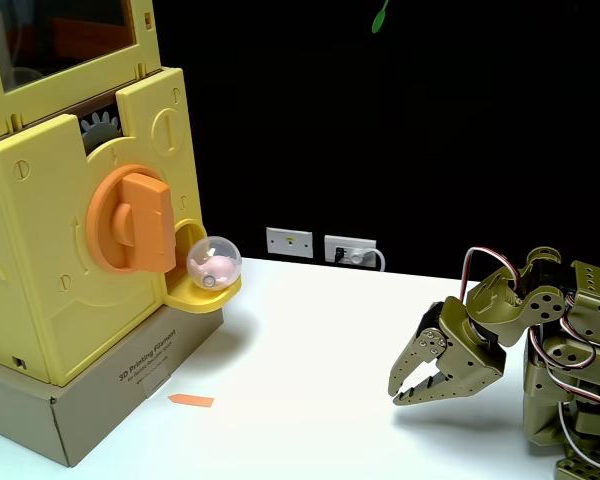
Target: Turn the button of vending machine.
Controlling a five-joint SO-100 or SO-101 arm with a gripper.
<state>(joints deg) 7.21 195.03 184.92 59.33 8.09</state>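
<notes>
Machine dominates the fixed view, folks, a big yellow boxy thing filling the nine o'clock side of the picture and sitting on a cardboard box with printed lettering on its face. Right on its front panel sits the knob, large, round and orange, its thick raised bar standing close to upright. Just above it, toward twelve o'clock, grey gear teeth peek out from a slot, and higher still there's the clear window. At four o'clock from the knob, a little yellow tray sticks out of the machine, and a clear capsule with something pink inside rests in it. Down on the white table, a small orange strip lies just in front of the box. Over at the four o'clock corner of the picture, well apart from the machine, the olive-green arm crouches low with its red and white wires looping out. Its gripper points toward the machine, low over the table, touching nothing, fingers shut with no gap at the tips. Behind, at the table's far edge, wall sockets sit against the dark background.
</notes>
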